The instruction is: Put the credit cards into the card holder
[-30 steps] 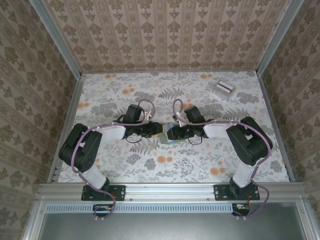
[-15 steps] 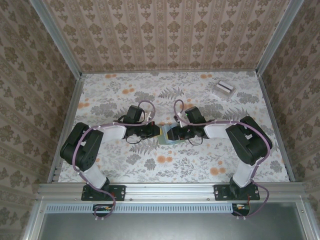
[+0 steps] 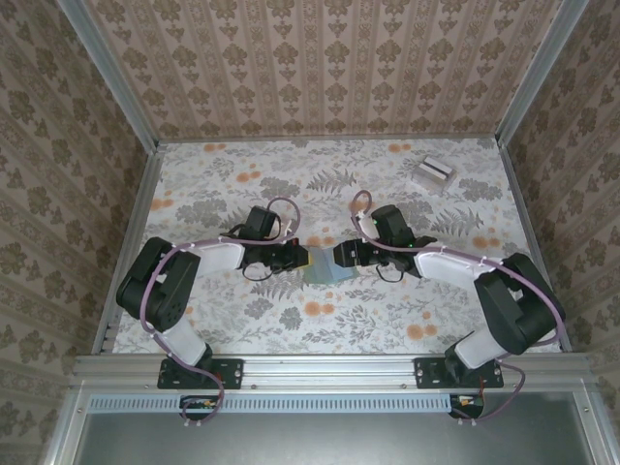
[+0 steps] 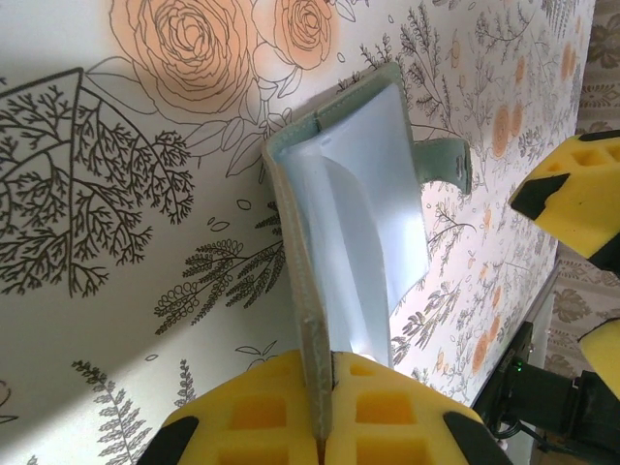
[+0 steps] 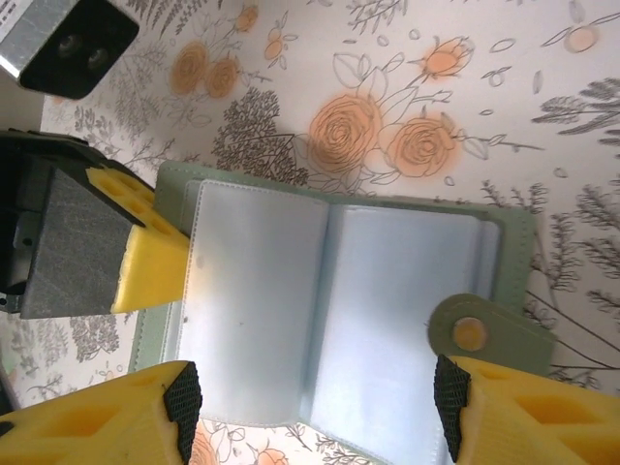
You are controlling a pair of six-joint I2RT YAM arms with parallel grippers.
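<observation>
The card holder (image 3: 321,270) lies open on the flowered table between my two grippers, its pale blue-grey sleeves (image 5: 329,320) facing up and its snap tab (image 5: 470,334) on the right. My left gripper (image 4: 325,387) is shut on the edge of the holder's grey-green cover (image 4: 310,291), which stands up on edge between its yellow pads. My right gripper (image 5: 315,407) is open, its fingers (image 5: 97,426) spread either side of the holder with nothing between them. The credit cards (image 3: 433,172) lie in a small stack at the far right of the table.
Patterned walls close the table (image 3: 387,320) at the back and both sides. A metal rail (image 3: 329,368) runs along the near edge. The two grippers (image 3: 302,257) (image 3: 341,254) sit close together at the table's middle.
My left gripper has shut on the holder's cover. My right gripper has opened wider and drawn back to the right, its arm swinging out to the right. The holder now lies spread open.
</observation>
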